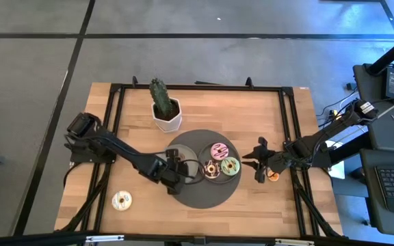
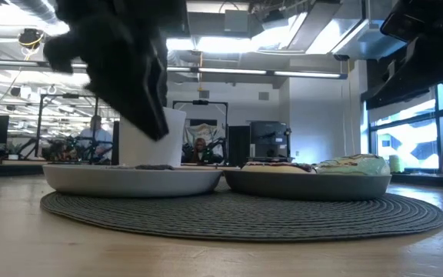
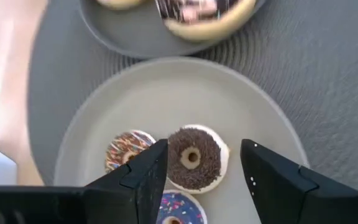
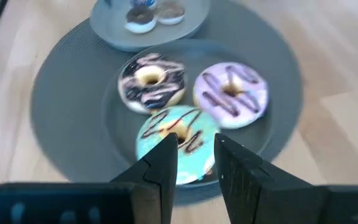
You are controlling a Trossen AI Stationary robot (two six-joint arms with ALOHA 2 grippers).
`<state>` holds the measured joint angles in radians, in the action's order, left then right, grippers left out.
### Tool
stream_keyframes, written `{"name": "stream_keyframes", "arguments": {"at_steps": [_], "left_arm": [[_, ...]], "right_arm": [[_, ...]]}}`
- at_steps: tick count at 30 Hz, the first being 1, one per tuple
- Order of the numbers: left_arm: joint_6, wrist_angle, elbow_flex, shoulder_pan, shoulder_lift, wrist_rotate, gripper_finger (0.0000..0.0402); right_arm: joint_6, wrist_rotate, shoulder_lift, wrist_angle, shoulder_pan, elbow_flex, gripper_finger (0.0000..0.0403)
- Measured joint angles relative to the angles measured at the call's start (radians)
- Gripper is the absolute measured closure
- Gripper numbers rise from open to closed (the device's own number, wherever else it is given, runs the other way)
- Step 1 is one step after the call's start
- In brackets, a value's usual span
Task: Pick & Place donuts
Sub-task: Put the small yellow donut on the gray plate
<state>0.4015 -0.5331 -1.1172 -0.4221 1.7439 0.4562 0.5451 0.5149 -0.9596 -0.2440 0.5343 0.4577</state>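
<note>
Two grey plates sit on a round dark mat. The left plate holds three tiny donuts: a brown sprinkled one, a rainbow-sprinkled one and a blue one. The right plate holds a green donut, a purple-iced one and a dark-iced one. My left gripper hovers open over the left plate, one finger on each side of the brown donut. My right gripper is open beside the mat's right edge, facing the green donut. An orange donut and a white donut lie on the table.
A cactus in a white pot stands behind the plates near the table's far edge. Bare wood lies to the left and near side of the mat. In the low view, people sit in the room beyond the table.
</note>
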Motion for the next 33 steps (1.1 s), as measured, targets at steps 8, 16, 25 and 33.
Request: {"name": "stream_keyframes", "arguments": {"at_steps": [8, 16, 25, 33], "left_arm": [[-0.116, 0.024, 0.000, 0.000, -0.101, 0.101, 0.0205], [-0.196, 0.137, 0.000, 0.000, -0.112, 0.197, 0.0205], [-0.214, 0.151, 0.000, 0.002, -0.112, 0.184, 0.0205], [-0.206, 0.163, 0.000, 0.003, -0.112, 0.180, 0.0205]], "right_arm": [[-0.007, -0.245, 0.026, -0.214, 0.000, 0.146, 0.0295], [0.570, -0.386, 0.001, -0.680, 0.083, 0.215, 0.0295], [0.817, -0.443, -0.009, -0.684, 0.176, 0.084, 0.0295], [0.865, -0.484, -0.012, -0.658, 0.185, 0.041, 0.0295]]}}
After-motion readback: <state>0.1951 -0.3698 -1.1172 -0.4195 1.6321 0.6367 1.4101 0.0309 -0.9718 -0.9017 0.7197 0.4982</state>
